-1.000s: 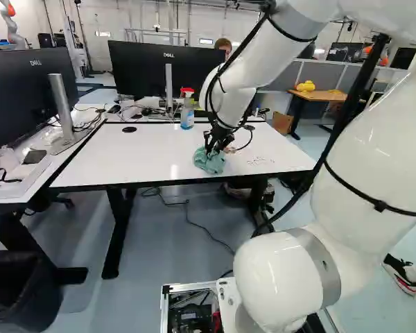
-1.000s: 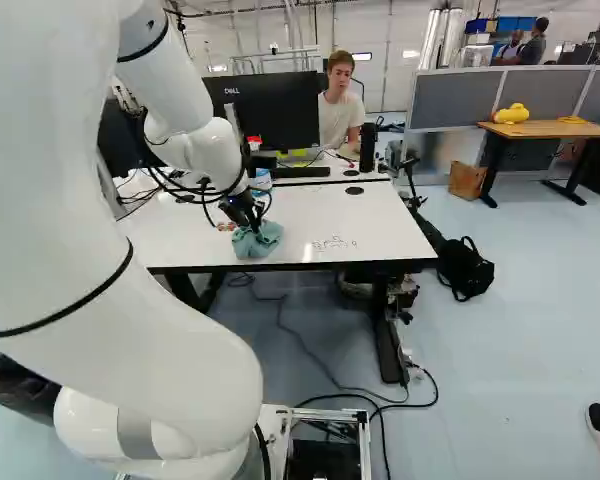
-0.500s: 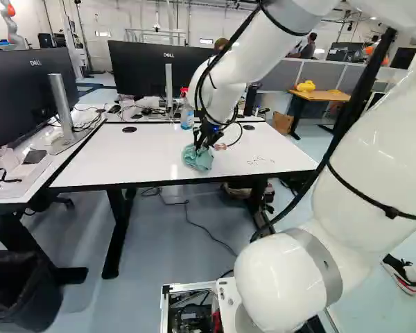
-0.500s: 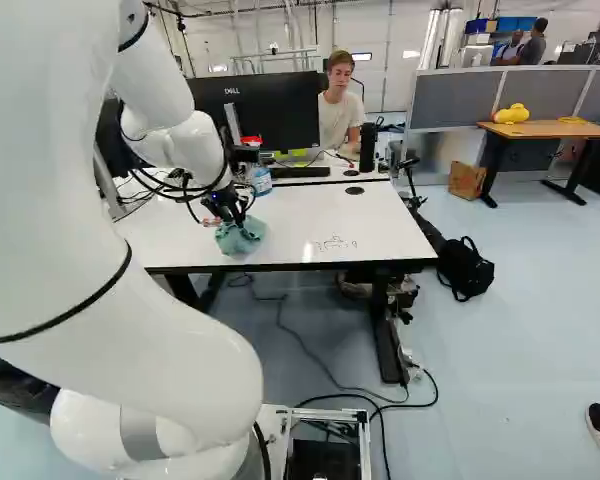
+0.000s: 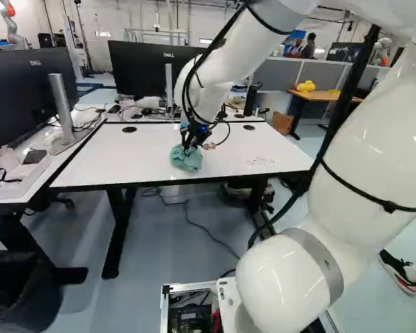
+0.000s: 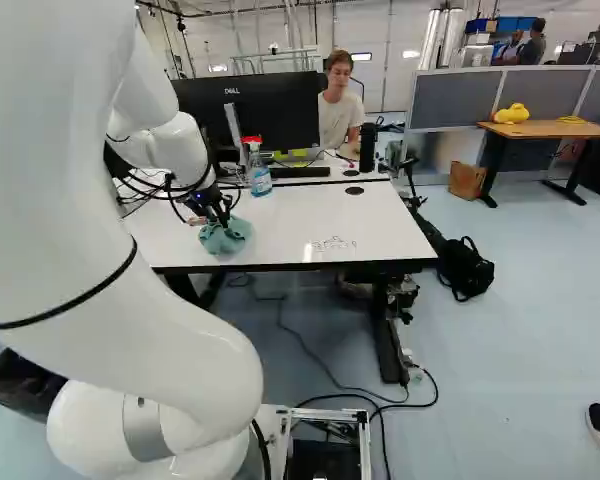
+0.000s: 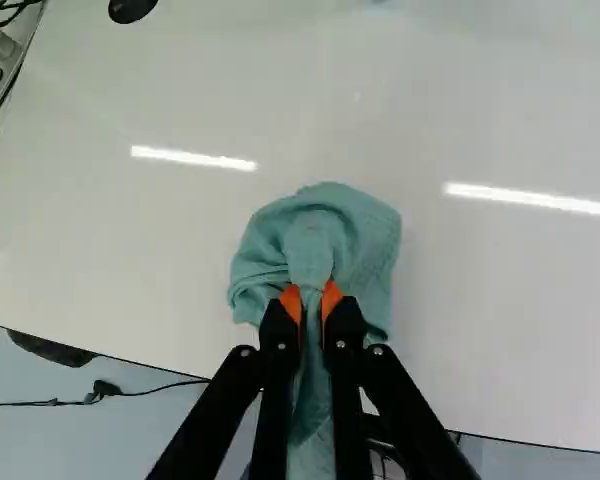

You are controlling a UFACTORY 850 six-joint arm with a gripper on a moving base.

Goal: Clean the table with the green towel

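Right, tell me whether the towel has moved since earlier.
Yes, the towel has gone left in the left base view, away from the tabletop writing.

I have open room across the glossy white tabletop (image 6: 330,225), either side of the crumpled green cloth towel (image 6: 225,236), but a red-topped clear spray bottle (image 6: 260,178) obstructs the back.

Back wall (image 6: 380,60): white, upright ribs. Floor (image 6: 540,330): pale blue-grey. Worktop (image 5: 90,156): white, black-edged, bright streaks of reflected light. Monitors, black, two: one (image 5: 21,97) at the left of the left base view, one (image 5: 142,69) beyond the worktop. Partition (image 6: 454,100): grey panels, pale frame. Desk (image 6: 555,129): wooden top, dark legs, yellow object (image 6: 512,113) upon it. Box (image 6: 467,180): brown, on floor near desk. Bag (image 6: 465,272): black, on floor. Bin (image 5: 21,258): black.
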